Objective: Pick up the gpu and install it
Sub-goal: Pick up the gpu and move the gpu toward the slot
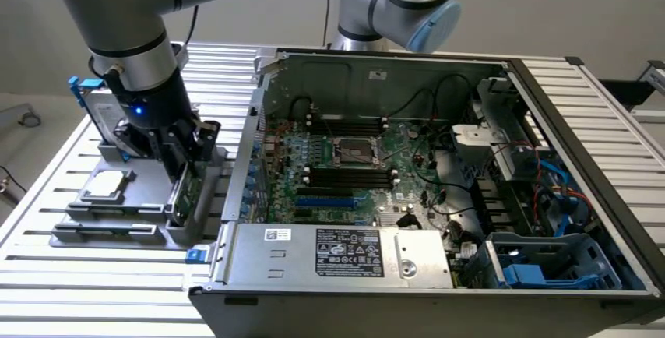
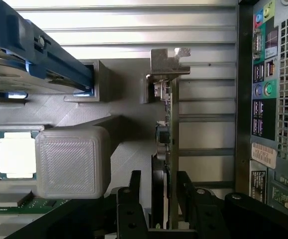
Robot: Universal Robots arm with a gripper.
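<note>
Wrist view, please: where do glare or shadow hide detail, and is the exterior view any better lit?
Wrist view: glare whitens the CPU; the hand astride the gpu is a dark silhouette. Exterior view: even, soft light, though the deep corners of the case lie in shade.

Open black computer case (image 1: pixel 416 73) and grey printed parts tray (image 1: pixel 104 217) on a slatted aluminium table (image 1: pixel 93 276).
The case fills the centre and right of the exterior view, side panel off. Inside lie a large green motherboard (image 1: pixel 294 155) with a square metal processor socket (image 1: pixel 353 151), a silver labelled power supply box (image 1: pixel 332 254) along the lower edge, and a blue plastic drive cage (image 1: pixel 550 264) at lower right. At the exterior view's left, the tray holds a flat silver processor chip (image 1: pixel 107 184) and, behind it, an upright silver hard drive with blue rails (image 1: pixel 96 108). The wrist view shows the case's rear port panel (image 2: pixel 263 84).
</note>
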